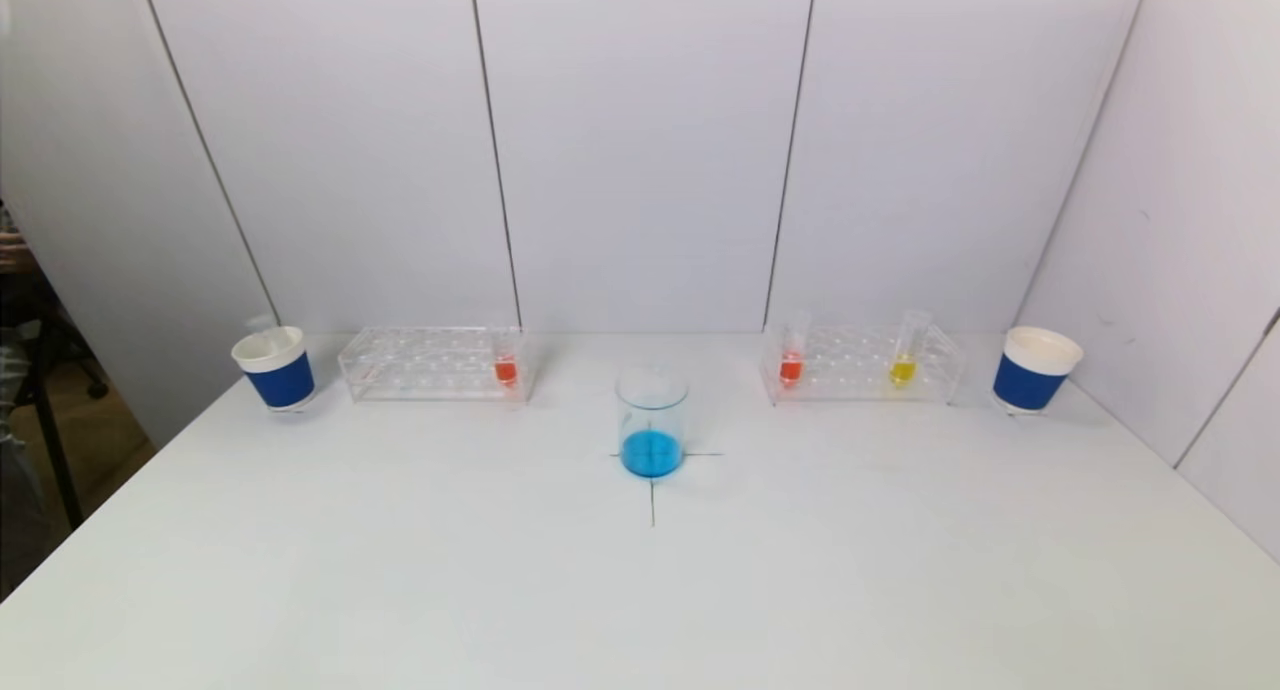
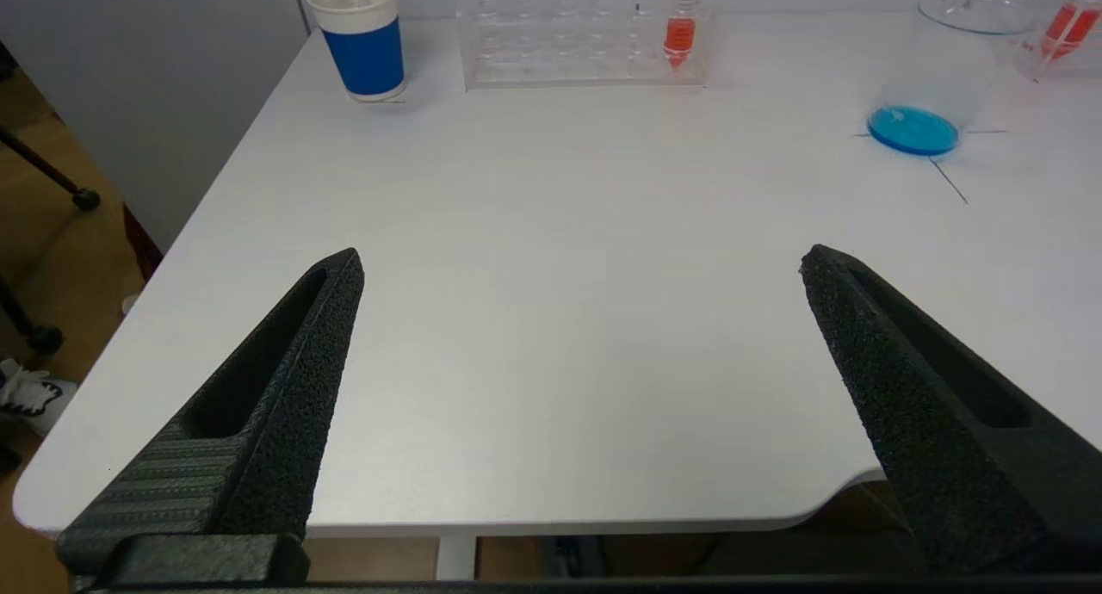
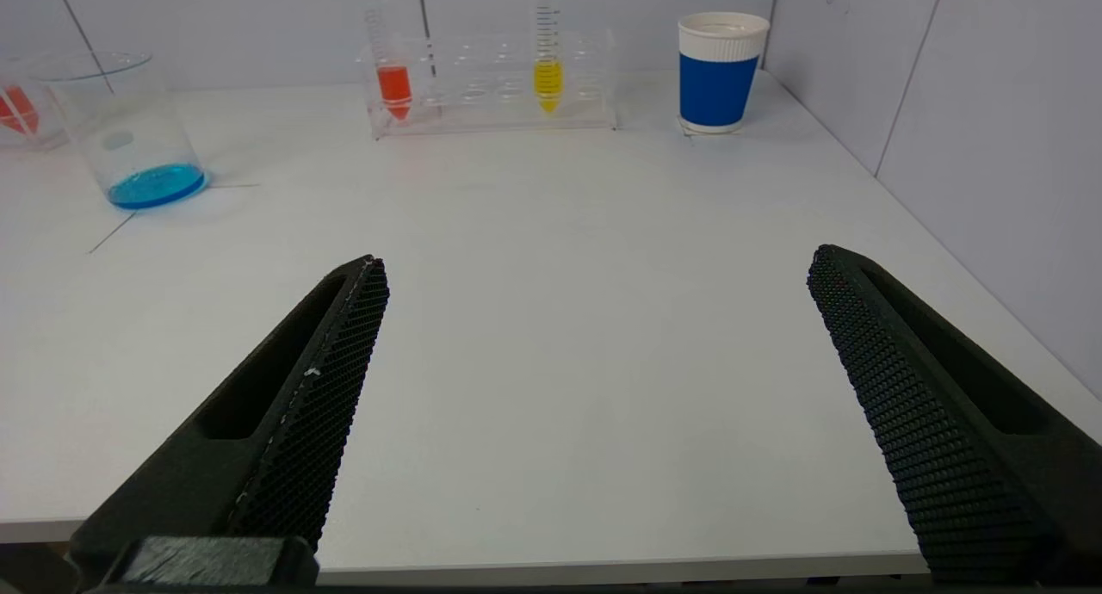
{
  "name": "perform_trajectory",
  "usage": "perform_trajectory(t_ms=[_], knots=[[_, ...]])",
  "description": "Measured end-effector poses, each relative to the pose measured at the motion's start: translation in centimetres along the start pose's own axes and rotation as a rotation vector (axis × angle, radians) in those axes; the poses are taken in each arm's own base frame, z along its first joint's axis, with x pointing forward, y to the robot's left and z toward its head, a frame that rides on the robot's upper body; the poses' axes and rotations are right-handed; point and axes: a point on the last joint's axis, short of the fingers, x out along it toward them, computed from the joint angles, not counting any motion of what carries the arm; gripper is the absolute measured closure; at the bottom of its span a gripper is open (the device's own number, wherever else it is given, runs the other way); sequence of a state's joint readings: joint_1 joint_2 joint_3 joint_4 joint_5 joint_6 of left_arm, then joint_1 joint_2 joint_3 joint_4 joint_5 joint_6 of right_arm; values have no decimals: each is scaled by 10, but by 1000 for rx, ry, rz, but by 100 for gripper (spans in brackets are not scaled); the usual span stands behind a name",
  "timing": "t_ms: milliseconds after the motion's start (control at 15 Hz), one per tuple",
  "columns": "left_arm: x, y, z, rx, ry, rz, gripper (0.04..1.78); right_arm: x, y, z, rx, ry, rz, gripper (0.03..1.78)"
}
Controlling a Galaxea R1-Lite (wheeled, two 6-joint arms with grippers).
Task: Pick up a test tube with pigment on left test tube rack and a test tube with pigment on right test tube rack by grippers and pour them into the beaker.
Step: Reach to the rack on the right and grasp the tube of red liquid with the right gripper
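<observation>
A clear beaker [image 1: 652, 420] with blue liquid stands on a cross mark at the table's middle. The left clear rack [image 1: 432, 365] holds one tube of orange-red pigment [image 1: 506, 368] at its right end. In the right rack [image 1: 862, 365] stand an orange-red tube [image 1: 791, 365] and a yellow tube [image 1: 903, 368]. Neither arm shows in the head view. My left gripper [image 2: 581, 262] hangs open over the table's near left edge, far from the orange-red tube [image 2: 679, 36]. My right gripper [image 3: 597, 262] hangs open over the near right edge, far from the yellow tube [image 3: 547, 79].
A blue-and-white paper cup [image 1: 276, 368] stands left of the left rack, another cup [image 1: 1034, 370] right of the right rack. White panels wall the back and right. The table's left edge drops to the floor.
</observation>
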State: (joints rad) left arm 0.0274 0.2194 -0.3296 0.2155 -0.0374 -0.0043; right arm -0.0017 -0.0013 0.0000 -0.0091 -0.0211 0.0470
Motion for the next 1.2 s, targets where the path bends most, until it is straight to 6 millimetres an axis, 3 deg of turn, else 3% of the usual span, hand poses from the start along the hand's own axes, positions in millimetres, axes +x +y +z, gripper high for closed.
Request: perform_trajectory(t_ms=[333, 600, 933, 1200], knots=[[-12, 0, -36, 1, 4, -46, 5, 0, 0, 0, 0, 0, 0, 4], [-5, 0, -56, 4, -17, -41, 5, 0, 0, 0, 0, 0, 0, 4], [8, 2, -65, 4, -150, 12, 5, 0, 0, 0, 0, 0, 0, 4], [10, 2, -72, -9, -115, 12, 5, 0, 0, 0, 0, 0, 0, 4]])
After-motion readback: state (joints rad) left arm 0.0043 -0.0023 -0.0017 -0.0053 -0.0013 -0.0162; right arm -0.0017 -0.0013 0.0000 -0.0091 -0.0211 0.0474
